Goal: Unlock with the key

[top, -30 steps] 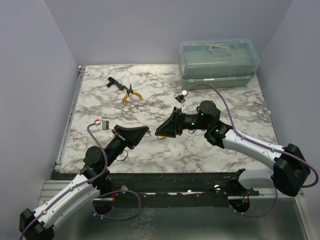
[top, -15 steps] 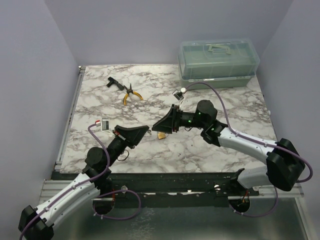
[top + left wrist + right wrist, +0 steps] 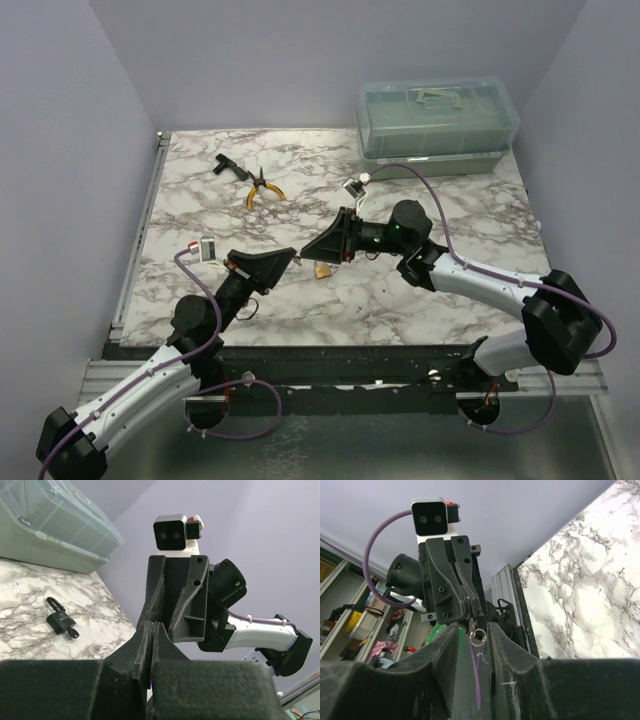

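Observation:
My left gripper (image 3: 292, 258) is shut on the key (image 3: 472, 625), a tiny silver key that hangs from its fingertips with a small ring (image 3: 478, 638) below it. My right gripper (image 3: 306, 253) is open and meets the left one tip to tip above the table. In the right wrist view its fingers (image 3: 451, 635) stand on either side of the key and ring, apart from them. The small brass padlock (image 3: 322, 270) lies on the marble just right of both tips; it also shows in the left wrist view (image 3: 61, 621). In the left wrist view my left jaws are pressed together and the key is hidden.
Yellow-handled pliers (image 3: 262, 190) and a small black bit (image 3: 225, 165) lie at the back left. A clear green toolbox (image 3: 438, 125) stands at the back right. Purple walls close in the table on three sides.
My right gripper has moved left towards the left gripper, until its open fingers bracket the key. The padlock, earlier under the right gripper, now shows. The left gripper has barely moved.

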Robot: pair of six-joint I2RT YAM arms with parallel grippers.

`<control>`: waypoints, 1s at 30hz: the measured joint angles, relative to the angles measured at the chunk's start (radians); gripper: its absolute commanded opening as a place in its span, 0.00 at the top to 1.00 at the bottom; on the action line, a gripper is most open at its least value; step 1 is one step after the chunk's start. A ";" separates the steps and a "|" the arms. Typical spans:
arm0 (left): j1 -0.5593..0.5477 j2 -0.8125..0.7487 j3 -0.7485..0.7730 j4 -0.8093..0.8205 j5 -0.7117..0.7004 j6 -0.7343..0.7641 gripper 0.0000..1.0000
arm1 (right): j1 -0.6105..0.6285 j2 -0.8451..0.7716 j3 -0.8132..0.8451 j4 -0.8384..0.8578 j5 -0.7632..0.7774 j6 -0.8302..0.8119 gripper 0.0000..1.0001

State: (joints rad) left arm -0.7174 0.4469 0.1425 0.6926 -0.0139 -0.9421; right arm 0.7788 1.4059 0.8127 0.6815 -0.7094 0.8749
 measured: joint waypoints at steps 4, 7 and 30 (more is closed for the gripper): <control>0.000 0.005 -0.011 0.016 -0.011 -0.003 1.00 | 0.000 0.015 0.000 0.047 -0.011 0.028 0.66; 0.000 0.011 -0.011 0.029 -0.019 -0.005 1.00 | 0.001 0.026 0.000 0.073 -0.018 0.045 0.67; 0.000 0.052 -0.045 0.127 -0.052 -0.027 1.00 | 0.028 0.085 0.003 0.137 -0.022 0.079 0.75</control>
State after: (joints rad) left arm -0.7174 0.4988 0.0971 0.8196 -0.0658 -0.9688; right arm 0.8066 1.4910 0.8158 0.8185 -0.7315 0.9535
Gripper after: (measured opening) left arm 0.017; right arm 0.266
